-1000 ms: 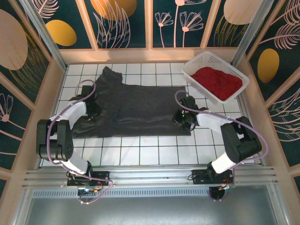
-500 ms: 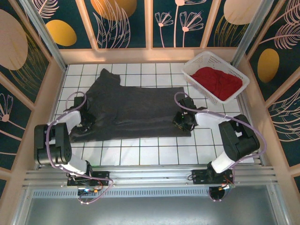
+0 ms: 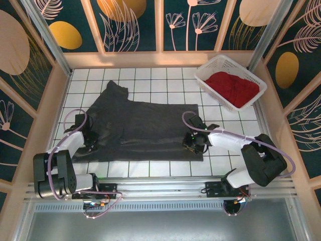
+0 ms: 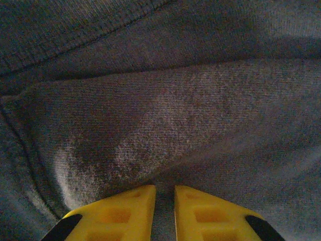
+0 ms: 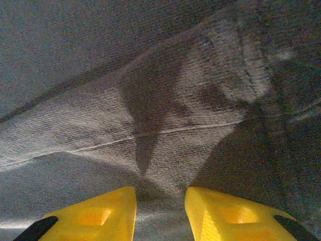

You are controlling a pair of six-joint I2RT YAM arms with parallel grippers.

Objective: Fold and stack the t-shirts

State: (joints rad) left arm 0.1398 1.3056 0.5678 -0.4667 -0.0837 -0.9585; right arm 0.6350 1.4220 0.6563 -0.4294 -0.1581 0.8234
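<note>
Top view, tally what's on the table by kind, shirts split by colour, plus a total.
Grey shirt: 1
Red shirt: 1
Basket: 1
Total: 3

A lab test booth: tiled table (image 3: 150, 168), printed wall panels (image 3: 125, 25), aluminium rail (image 3: 160, 188).

The worktop (image 3: 150, 168) is white tile with a dark grid. A grey shirt (image 3: 145, 125) lies spread flat across its middle, wider than deep, with one sleeve reaching toward the far left. Bare tiles show along the near and far edges. A white lattice basket (image 3: 206, 67) sits askew in the far right corner, apart from the shirt.
</note>
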